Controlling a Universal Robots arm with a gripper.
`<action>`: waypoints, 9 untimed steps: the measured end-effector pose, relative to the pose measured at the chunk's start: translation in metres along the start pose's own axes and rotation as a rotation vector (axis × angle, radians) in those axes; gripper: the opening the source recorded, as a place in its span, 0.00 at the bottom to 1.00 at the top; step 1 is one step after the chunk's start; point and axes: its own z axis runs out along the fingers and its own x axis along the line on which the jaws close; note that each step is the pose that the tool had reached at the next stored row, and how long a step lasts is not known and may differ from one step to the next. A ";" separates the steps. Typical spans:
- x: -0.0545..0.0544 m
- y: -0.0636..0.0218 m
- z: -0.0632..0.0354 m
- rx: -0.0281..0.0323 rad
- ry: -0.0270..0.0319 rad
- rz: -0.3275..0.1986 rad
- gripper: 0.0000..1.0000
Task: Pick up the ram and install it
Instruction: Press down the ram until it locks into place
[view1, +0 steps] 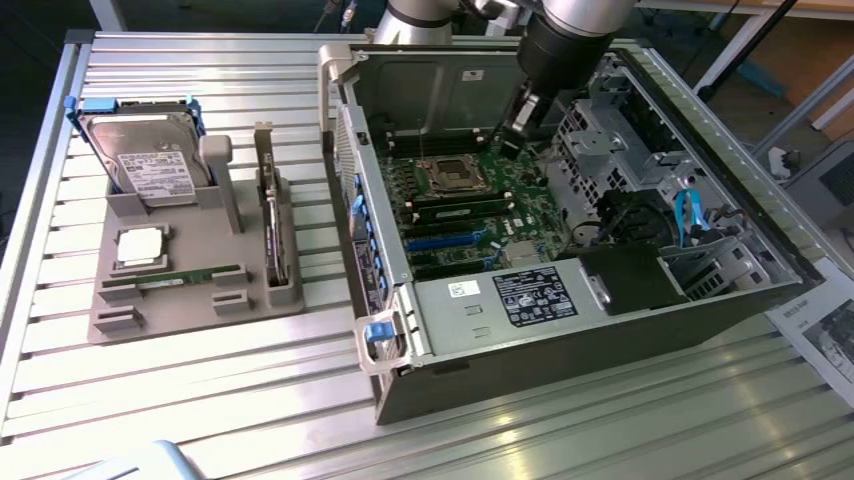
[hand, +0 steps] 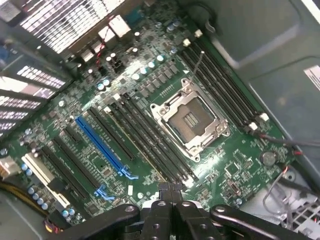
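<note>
Clenched empty, my hand hangs over the motherboard; I should square up with the ram before grasping.

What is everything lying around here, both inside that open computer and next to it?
computer case: one, grey and black, lying open on the exterior view's right
motherboard: one, green, on the floor of the case
processor socket: one, silver frame, empty, mid-board
blue slot: one, on the board beside black slots
grey holder: one, on the table at the exterior view's left
hard drive: one, silver with blue rails, at the holder's far end
processor chip: one, square silver, on the holder
ram: one, green stick, lying in the holder's near part
expansion card: one, standing on edge in the holder
slatted table: one, metal
robot arm: one, black and silver, reaching into the case
pincer: one, black, shut, above the motherboard
</note>
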 end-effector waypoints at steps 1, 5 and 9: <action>0.000 0.0000 0.0000 0.0011 -0.0006 0.019 0.10; 0.000 0.0000 0.0000 0.0055 -0.0031 0.098 0.10; 0.000 0.0000 0.0001 0.0113 -0.0065 0.203 0.10</action>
